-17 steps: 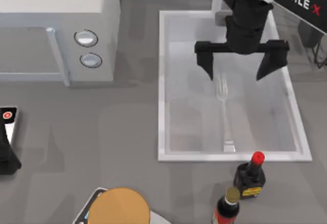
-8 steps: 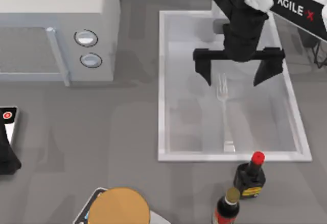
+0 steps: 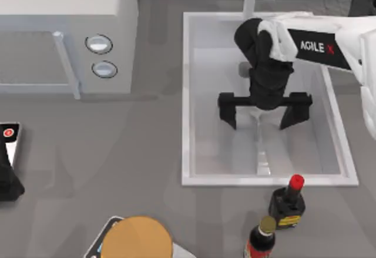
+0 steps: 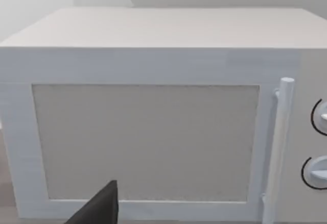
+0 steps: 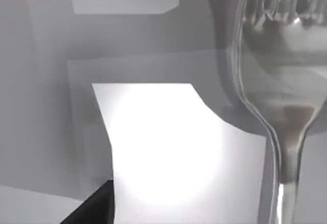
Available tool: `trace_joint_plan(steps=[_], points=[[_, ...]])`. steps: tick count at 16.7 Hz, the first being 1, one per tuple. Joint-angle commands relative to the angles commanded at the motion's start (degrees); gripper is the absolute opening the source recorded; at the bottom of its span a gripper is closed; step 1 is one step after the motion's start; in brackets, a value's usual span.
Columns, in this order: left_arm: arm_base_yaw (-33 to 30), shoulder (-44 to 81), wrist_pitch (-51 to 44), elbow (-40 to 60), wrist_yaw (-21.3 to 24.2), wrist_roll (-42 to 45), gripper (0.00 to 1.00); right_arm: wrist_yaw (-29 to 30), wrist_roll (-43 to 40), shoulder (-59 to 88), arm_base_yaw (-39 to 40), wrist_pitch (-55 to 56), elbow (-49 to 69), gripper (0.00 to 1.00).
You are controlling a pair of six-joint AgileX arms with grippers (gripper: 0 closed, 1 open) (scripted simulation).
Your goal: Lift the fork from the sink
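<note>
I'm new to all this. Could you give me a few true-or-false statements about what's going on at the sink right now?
1. The fork lies inside the sink. True.
2. The right gripper is shut on the fork. False: its fingers are spread wide, either side of the fork.
3. Two bottles stand inside the sink. False: they stand on the table outside its rim.
4. The microwave sits left of the sink. True.
5. The left gripper hovers over the sink. False: it is at the table's left edge.
</note>
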Motion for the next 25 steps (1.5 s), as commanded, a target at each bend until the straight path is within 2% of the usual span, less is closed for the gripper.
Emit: trace_joint_plan(steps=[5,18,25], points=[[0.00,0.00,0.00,0.00,0.00,0.00,1.00,0.01,0.02,0.48,0.02,0.79,-0.61,1.00],[0.00,0.00,0.00,0.00,0.00,0.00,1.00,0.01,0.02,0.48,0.02,0.79,-0.61,0.02],[0.00,0.00,0.00,0.00,0.00,0.00,1.00,0.01,0.02,0.48,0.02,0.79,-0.61,0.00]])
